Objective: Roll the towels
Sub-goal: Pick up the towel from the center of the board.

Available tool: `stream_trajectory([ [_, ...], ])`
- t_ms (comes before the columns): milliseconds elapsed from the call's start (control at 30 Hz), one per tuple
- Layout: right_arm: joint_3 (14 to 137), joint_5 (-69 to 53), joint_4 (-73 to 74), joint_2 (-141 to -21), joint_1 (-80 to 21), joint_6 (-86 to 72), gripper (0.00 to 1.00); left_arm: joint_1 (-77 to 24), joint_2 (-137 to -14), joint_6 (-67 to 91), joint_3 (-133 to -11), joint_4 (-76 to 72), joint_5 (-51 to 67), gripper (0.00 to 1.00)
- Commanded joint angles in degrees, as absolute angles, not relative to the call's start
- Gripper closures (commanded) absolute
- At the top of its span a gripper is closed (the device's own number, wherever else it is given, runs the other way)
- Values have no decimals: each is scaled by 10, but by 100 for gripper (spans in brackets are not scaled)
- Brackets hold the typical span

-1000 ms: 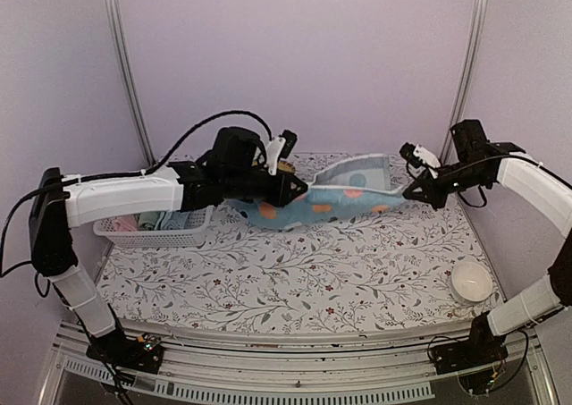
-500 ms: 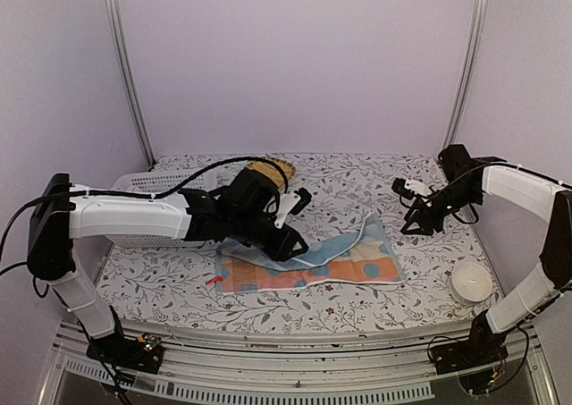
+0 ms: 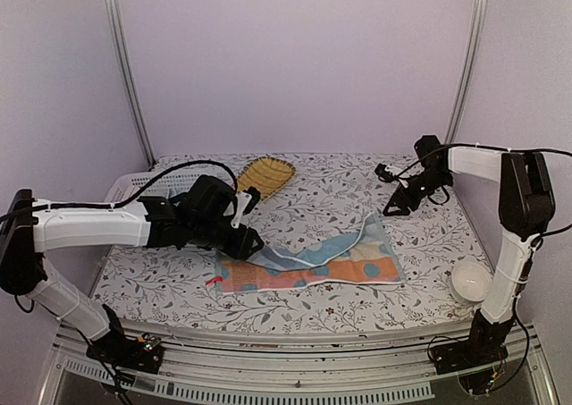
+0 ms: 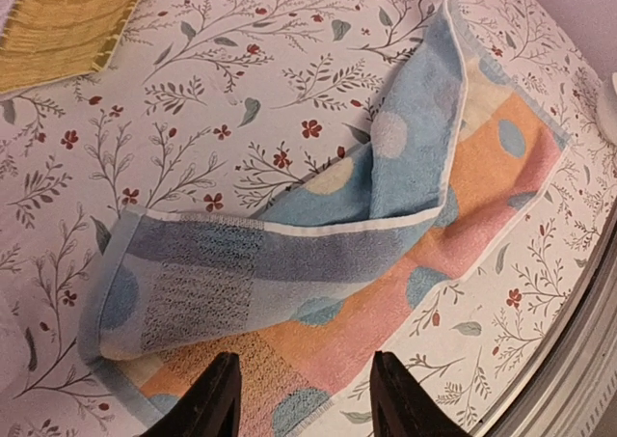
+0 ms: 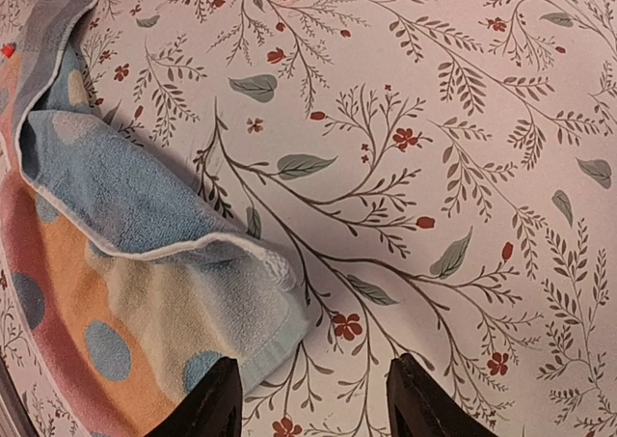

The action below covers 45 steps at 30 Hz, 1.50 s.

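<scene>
The printed towel (image 3: 308, 264), light blue with orange and pink patches, lies on the flowered table near the front. Its far edge is flopped over onto itself, leaving a loose fold (image 4: 386, 215). My left gripper (image 3: 246, 241) hovers over the towel's left end, open, with the cloth below its fingers (image 4: 304, 356) and nothing between them. My right gripper (image 3: 391, 206) is open beyond the towel's far right corner. In the right wrist view that corner (image 5: 260, 331) lies by the left finger, while the gripper (image 5: 313, 360) stands over bare tablecloth.
A yellow ribbed leaf-shaped tray (image 3: 265, 172) lies at the back centre, also in the left wrist view (image 4: 67, 17). A white basket (image 3: 134, 183) stands at the back left behind the left arm. A white bowl (image 3: 471, 281) sits at the front right.
Both grippers have opened and let go of the towel, which dropped from a raised stretch onto the table. The left gripper has drawn back left, and the right one has come down.
</scene>
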State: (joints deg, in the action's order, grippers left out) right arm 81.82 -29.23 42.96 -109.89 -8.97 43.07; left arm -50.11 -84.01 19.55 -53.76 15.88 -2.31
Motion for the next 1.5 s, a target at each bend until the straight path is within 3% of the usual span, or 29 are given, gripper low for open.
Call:
stream_trajectory([
  [0,865,-336,444,-1147,-92,426,46,-489,-807,214,-513,167,-39,52],
  [467,915,-397,485,-1216,-105,455,60,-483,-797,217,-505,179,-56,52],
  [700,927,-430,513,-1225,-104,470,96,-476,-802,228,-509,180,-69,52],
  [1200,942,-342,467,-1196,7,399,97,-432,-869,246,-558,184,-60,47],
  [1467,956,-366,466,-1212,7,361,97,-355,-1023,255,-720,225,10,57],
])
